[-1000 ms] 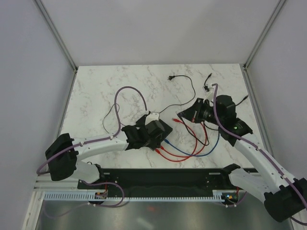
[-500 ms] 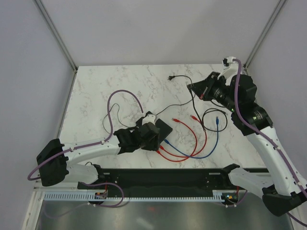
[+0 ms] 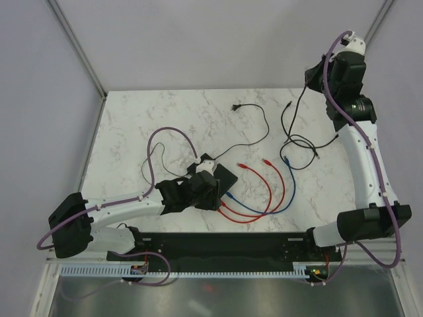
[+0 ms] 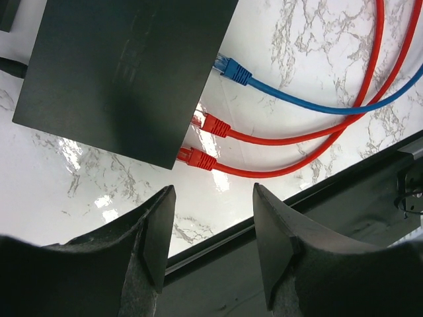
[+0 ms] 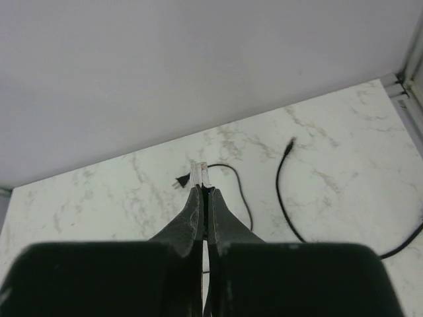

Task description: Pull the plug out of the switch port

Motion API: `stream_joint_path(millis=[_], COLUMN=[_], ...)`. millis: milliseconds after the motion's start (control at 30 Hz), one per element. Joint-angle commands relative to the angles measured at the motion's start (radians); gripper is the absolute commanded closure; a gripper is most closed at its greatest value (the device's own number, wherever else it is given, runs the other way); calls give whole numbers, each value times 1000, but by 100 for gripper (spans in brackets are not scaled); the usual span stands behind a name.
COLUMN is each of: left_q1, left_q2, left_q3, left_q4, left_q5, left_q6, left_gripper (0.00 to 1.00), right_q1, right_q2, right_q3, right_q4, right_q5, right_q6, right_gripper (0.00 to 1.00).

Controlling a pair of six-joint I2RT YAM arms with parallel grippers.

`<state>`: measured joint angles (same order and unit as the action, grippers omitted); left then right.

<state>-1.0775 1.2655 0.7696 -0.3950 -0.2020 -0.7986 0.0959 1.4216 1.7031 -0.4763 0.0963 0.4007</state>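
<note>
The switch point(image 3: 225, 177) is a flat black box left of the table's middle. In the left wrist view, the switch point(image 4: 125, 72) has a blue plug point(image 4: 232, 68) and two red plugs point(image 4: 211, 124) in its ports. My left gripper point(image 4: 215, 193) is open and empty, just off the switch's near edge; it also shows in the top view point(image 3: 211, 195). My right gripper point(image 3: 309, 74) is raised high at the far right. In its wrist view, the right gripper point(image 5: 203, 190) is shut on a clear plug point(image 5: 200, 173) of a black cable point(image 3: 291, 125) that hangs to the table.
The blue cable point(image 3: 285, 160) and two red cables point(image 3: 266, 161) end loose right of the switch. A thin black cord with a two-prong plug point(image 3: 236, 107) lies at the back. The black base rail point(image 3: 231, 244) runs along the near edge. Walls enclose three sides.
My right arm has swung up and back to the far right corner with the black cable's plug, dragging the cable away from the switch. My left gripper has stayed by the switch.
</note>
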Motion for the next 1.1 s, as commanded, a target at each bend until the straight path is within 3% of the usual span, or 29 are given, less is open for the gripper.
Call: stream_joint_path(millis=[0, 467, 733, 833, 967, 1067], left_q1=[2, 2, 2, 2, 2, 2], left_q2=[-14, 6, -32, -38, -37, -40], left_q3=[-12, 14, 22, 20, 16, 13], left_q4=[61, 71, 71, 70, 67, 65], left_q5=[27, 82, 93, 90, 92, 98], left_q6=[-8, 41, 52, 55, 44, 33], left_gripper=[41, 41, 41, 41, 41, 41], right_q1=[-50, -90, -91, -90, -124, -142], right_q2=[78, 444, 605, 675, 767, 760], right_q3=[66, 170, 84, 112, 208, 166], right_q4=[60, 231, 318, 311, 144, 117], right_q5=[37, 94, 164, 174, 250, 270], right_q6=[-11, 50, 99, 89, 90, 127], right_gripper=[100, 100, 100, 100, 97, 93])
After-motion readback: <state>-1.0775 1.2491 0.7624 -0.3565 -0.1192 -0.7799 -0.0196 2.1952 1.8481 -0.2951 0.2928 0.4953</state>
